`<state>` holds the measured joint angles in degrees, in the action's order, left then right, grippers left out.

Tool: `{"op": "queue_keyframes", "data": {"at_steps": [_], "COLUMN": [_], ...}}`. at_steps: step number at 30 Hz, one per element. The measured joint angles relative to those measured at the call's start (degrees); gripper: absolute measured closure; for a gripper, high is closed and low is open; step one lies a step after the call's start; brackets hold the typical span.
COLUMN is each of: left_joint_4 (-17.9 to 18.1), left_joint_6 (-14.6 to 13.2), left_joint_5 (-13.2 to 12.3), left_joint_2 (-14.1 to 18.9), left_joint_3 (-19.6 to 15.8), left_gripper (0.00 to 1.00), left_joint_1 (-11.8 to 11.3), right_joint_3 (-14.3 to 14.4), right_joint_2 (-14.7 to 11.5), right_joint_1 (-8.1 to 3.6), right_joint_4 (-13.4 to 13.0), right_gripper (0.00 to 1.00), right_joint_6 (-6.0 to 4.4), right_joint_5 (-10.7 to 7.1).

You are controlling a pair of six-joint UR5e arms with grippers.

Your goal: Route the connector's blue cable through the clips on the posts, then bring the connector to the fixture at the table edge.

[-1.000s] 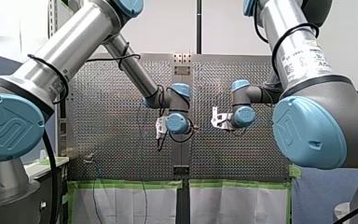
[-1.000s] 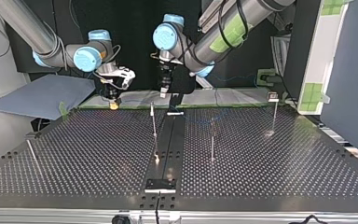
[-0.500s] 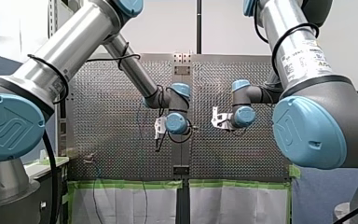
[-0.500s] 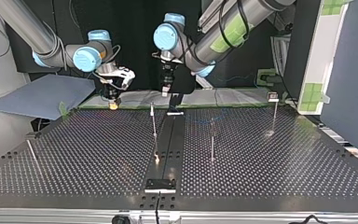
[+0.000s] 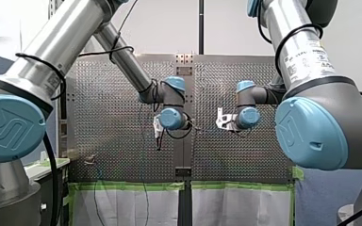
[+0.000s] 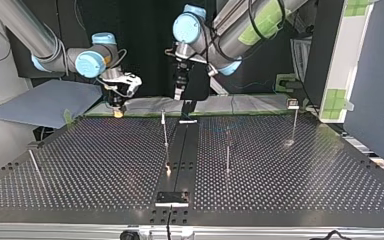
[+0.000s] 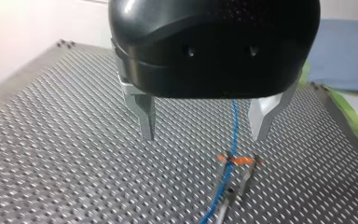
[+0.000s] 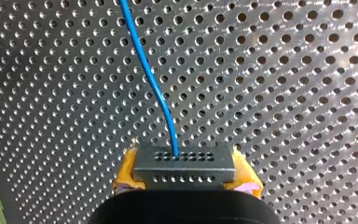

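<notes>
Movement shows best in the front view. Our left arm has gone up and a bit toward that view's left, so our left gripper [image 5: 159, 140] hangs higher over the tabletop [image 5: 108, 94] than a moment ago. Our right gripper [image 5: 221, 121] has hardly moved. We think the left arm has let the cable go and is backing away, so one clip may be done.

From across, the top view shows the same lift. The left gripper [image 6: 178, 91] is up near the top of a post [image 6: 165, 132], and the right gripper [image 6: 116, 111] stays low by the far edge. Only this view shows another post [image 6: 227, 152] waiting farther on. The cable is too thin to follow here.

The left wrist view shows those jaws closest. They are wide open and hold nothing. The blue cable [image 7: 234, 119] runs below them and crosses an orange clip [image 7: 235, 159]. It seems to sit in the clip, but we cannot be sure.

In the right wrist view the jaws are closed on the connector [image 8: 184, 161], with a yellow pad [image 8: 127, 171] on each side. The cable leaves the connector and runs ahead over the holes.
</notes>
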<state>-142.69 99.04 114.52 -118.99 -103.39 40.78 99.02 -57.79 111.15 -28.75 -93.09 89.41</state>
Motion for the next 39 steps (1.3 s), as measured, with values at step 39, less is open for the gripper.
{"op": "queue_keyframes", "data": {"at_steps": [39], "left_joint_4": [10.0], "left_joint_6": [6.8], "left_joint_5": [5.3], "left_joint_2": [17.0], "left_joint_3": [-16.9], "left_gripper": [0.02], "left_joint_1": [1.8], "right_joint_3": [0.1], "right_joint_2": [0.0], "right_joint_1": [-1.5], "right_joint_4": [0.5], "right_gripper": [1.0], "right_joint_6": [0.0], "right_joint_5": [-0.2]}}
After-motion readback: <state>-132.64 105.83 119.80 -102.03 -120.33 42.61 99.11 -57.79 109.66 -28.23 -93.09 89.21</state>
